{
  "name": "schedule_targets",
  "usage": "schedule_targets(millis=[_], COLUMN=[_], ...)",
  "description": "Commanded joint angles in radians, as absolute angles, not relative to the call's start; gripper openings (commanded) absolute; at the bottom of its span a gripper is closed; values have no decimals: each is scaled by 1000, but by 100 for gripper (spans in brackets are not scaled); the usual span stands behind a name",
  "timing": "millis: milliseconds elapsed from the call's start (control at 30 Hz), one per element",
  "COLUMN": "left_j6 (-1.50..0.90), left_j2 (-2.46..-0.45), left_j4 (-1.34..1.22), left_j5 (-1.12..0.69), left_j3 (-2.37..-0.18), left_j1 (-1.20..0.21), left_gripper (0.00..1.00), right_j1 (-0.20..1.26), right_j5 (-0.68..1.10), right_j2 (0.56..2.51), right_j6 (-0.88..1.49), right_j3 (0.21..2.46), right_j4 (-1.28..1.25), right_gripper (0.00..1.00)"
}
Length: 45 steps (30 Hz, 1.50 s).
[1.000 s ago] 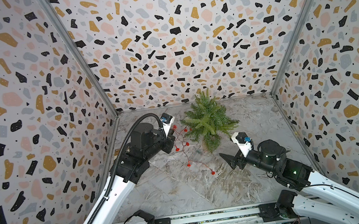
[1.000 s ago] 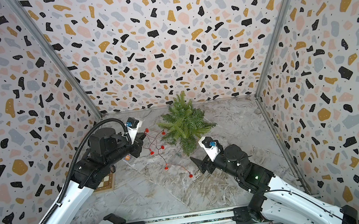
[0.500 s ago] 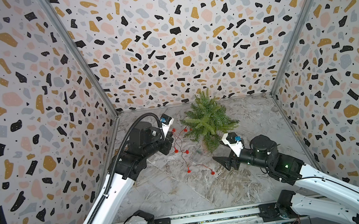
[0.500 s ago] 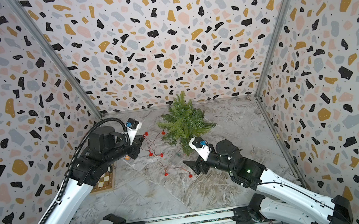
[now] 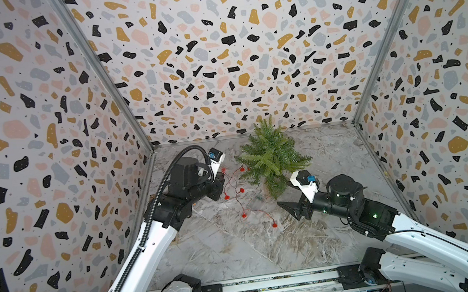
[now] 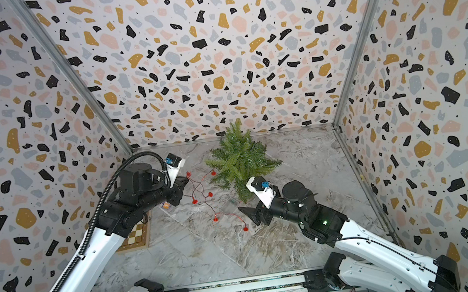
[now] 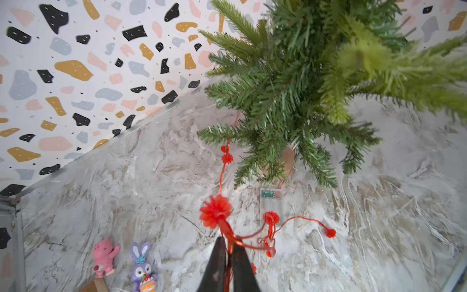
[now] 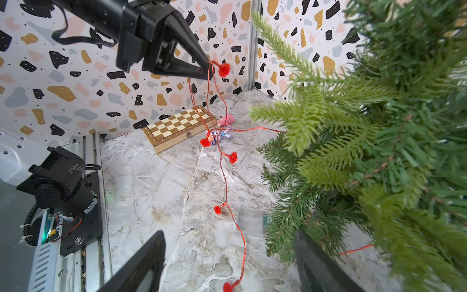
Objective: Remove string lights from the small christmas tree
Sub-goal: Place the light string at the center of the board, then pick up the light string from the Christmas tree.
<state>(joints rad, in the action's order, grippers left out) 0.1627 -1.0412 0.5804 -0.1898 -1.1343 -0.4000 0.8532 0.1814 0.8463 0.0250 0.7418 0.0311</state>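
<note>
Two grippers logged. Nearest: right gripper [image 5: 288,210] spread wide, empty, low over counter [image 5: 234,251]. Mid: string lights [image 5: 241,190] trailing across counter, wire nipped in left gripper [image 8: 204,70]. Farthest: small christmas tree [image 5: 271,157], one strand caught in branches. Risk: tipping tree by tugging snagged strand.

Overhead stereo pair, two wrist close-ups

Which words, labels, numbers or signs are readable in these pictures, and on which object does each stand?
No text is readable.
Marks on the green board inside the clear box of the string lights: too blurred.
Dark marks on the left wrist camera mount: too small.
</note>
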Motion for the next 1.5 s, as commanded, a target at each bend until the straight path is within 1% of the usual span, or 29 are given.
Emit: schedule_targets(millis=[0, 67, 167, 267, 300, 367, 433, 500, 567, 633, 700, 733, 800, 900, 1033, 1133, 1200, 1300, 1467], left_j6=[117, 76, -4, -48, -63, -66, -74, -61, -59, 2, 103, 191, 262, 249, 248, 213, 167, 133, 36], left_j2=[-998, -997, -995, -975, -970, -981, -1025, -1069, -1101, -1150, -1214, -1252, -1321, -1417, -1490, -1514, -1535, -1584, -1597], left_j4=[584, 625, 686, 722, 722, 698, 639, 507, 350, 236, 199, 226, 213, 118, -14, -126, -206, -203, -319], left_j5=[-176, -153, -84, -25, -20, -125, -278, -412, -451, -479, -527, -548, -554, -617, -646, -693, -679, -687, -675], left_j3=[-1052, -1036, -1027, -1005, -996, -990, -997, -979, -930, -895, -893, -907, -915, -921, -887, -863, -855, -886, -841], left_j1=[-397, -396, -397, -396, -396, -394, -392, -389, -386, -372, -354, -344, -314, -258, -255, -256, -256, -258, -266], left_gripper=[40, 53, 59, 62, 65, 71, 74, 73, 72, 67, 64, 61, 60, 58, 54, 54, 54, 54, 54], right_j1=[855, 856, 856, 856, 856, 856, 856, 856, 857, 856, 855, 856, 856, 853, 854, 854, 854, 854, 854], right_j5=[164, 161, 154, 149, 148, 145, 143, 139, 138, 138, 139, 138, 134, 127, 113, 106, 104, 102, 97], right_j2=[836, 833, 832, 821, 818, 813, 810, 810, 812, 809, 802, 796, 784, 770, 753, 749, 750, 760, 777], right_j6=[25, 21, 17, 17, 18, 18, 14, 12, 11, 14, 15, 15, 16, 17, 17, 16, 13, 9, 0], right_j3=[757, 751, 747, 746, 746, 747, 753, 756, 764, 773, 775, 773, 771, 764, 755, 759, 763, 775, 788], right_j4=[13, 12, 17, 17, 16, 15, 24, 29, 38, 52, 62, 70, 80, 94, 106, 128, 138, 149, 161], right_gripper=[80, 80, 80, 81, 81, 81, 81, 82, 82, 82, 82, 82, 82, 83, 83, 83, 83, 83, 83])
